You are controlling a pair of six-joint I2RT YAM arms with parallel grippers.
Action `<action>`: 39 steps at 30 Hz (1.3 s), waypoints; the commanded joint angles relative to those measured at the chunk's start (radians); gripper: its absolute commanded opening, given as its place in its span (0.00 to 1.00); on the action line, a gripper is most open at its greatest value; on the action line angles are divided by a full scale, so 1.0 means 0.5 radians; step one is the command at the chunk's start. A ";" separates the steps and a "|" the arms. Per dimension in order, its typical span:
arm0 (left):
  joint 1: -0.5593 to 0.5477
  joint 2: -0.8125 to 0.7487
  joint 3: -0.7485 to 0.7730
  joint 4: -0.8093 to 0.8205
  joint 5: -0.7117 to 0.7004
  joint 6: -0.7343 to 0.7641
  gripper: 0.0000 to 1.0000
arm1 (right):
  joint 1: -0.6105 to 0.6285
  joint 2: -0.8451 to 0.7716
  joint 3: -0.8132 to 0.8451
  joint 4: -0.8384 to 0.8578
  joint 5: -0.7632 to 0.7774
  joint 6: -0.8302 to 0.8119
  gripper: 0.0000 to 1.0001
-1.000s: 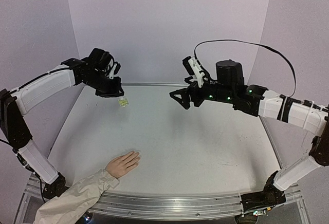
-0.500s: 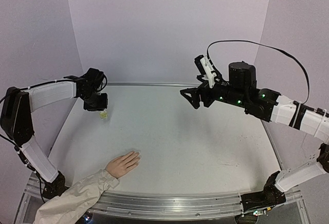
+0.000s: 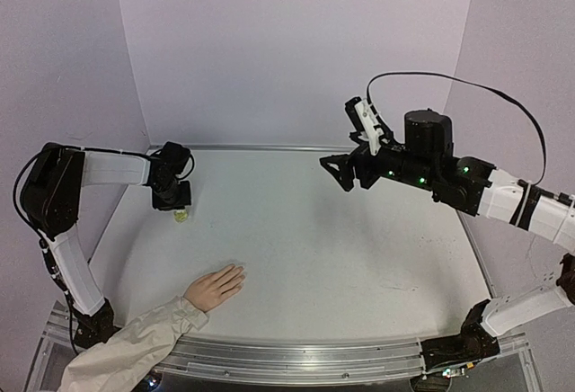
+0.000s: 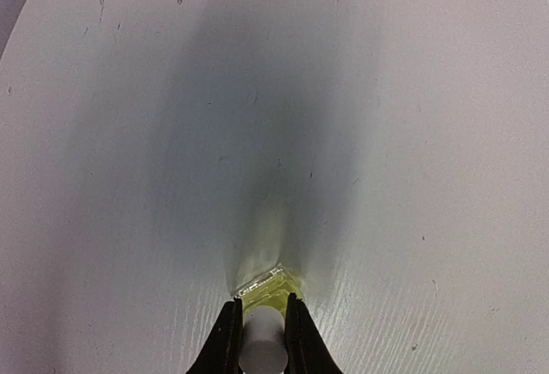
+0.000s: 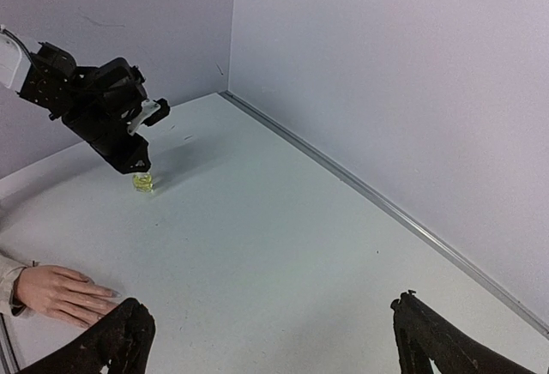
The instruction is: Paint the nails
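Note:
A pale peach hand (image 3: pixel 214 288) with a beige sleeve lies palm down at the table's near left. Its tiny nails (image 3: pixel 239 271) point right and are too small to make out; the hand (image 5: pixel 62 292) also shows in the right wrist view. My left gripper (image 3: pixel 177 204) is shut on the white cap (image 4: pixel 262 345) of a small yellow-green bottle (image 4: pixel 269 286). The bottle (image 3: pixel 181 217) is upright, down at the table surface at the far left. My right gripper (image 3: pixel 338 174) hangs open and empty above the table's far middle, its fingers (image 5: pixel 129 340) spread wide.
Purple walls close in the white table (image 3: pixel 341 248) on three sides, with a metal rail (image 3: pixel 305 356) along the near edge. A black cable (image 3: pixel 467 82) loops above the right arm. The sleeve (image 3: pixel 126 351) crosses the near left corner.
My left gripper has carried the bottle left, nearer and down to the table surface. My right arm has drawn slightly right and back, still open.

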 commanded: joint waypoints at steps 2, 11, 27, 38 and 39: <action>0.010 0.020 -0.023 0.135 -0.065 -0.035 0.02 | -0.005 -0.087 0.002 0.053 0.094 -0.035 0.98; 0.010 -0.094 -0.028 0.051 -0.005 0.005 0.51 | -0.005 -0.105 0.016 0.044 0.209 -0.046 0.98; 0.010 -1.247 0.492 -0.201 0.084 0.455 0.99 | -0.092 -0.383 0.498 -0.737 1.543 0.064 0.98; 0.010 -1.773 0.662 -0.081 -0.007 0.700 0.99 | -0.091 -0.548 0.710 -0.874 1.660 -0.011 0.98; 0.010 -1.793 0.649 -0.081 -0.051 0.702 0.99 | -0.092 -0.548 0.704 -0.871 1.644 -0.009 0.98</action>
